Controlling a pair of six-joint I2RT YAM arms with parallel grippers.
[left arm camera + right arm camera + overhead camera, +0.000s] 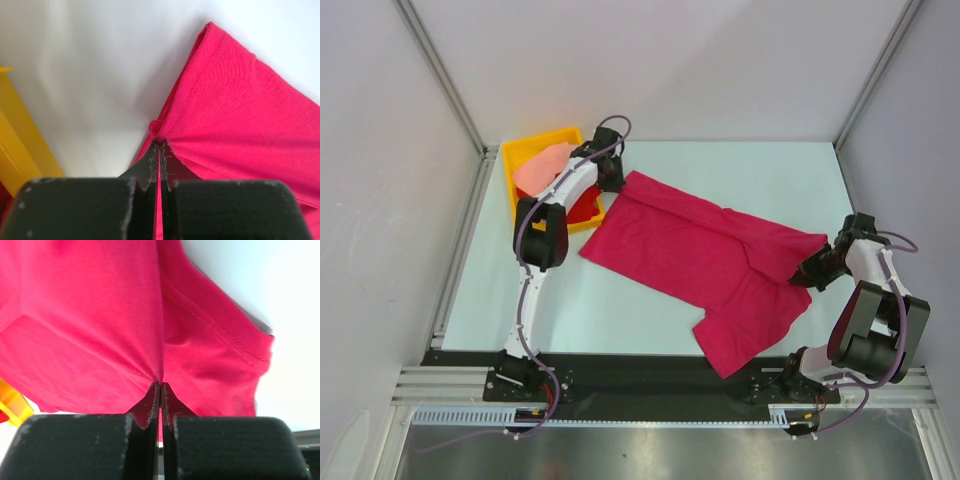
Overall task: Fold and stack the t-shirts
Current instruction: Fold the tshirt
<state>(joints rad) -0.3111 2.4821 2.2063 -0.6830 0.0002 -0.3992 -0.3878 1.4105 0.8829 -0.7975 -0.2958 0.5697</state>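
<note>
The magenta-crimson t-shirt (700,260) lies spread across the middle of the table. My left gripper (617,180) is shut on its far left corner (165,125), cloth pinched between the jaws. My right gripper (817,268) is shut on its right side by a sleeve (215,355). The pale salmon-pink t-shirt (542,168) and the bright red t-shirt (584,208) lie bunched in the yellow bin (535,147), partly hidden by my left arm.
The yellow bin stands at the back left, its wall showing in the left wrist view (20,150) and a corner in the right wrist view (12,405). Metal frame rails run along the table's left side (460,240) and front edge (650,385).
</note>
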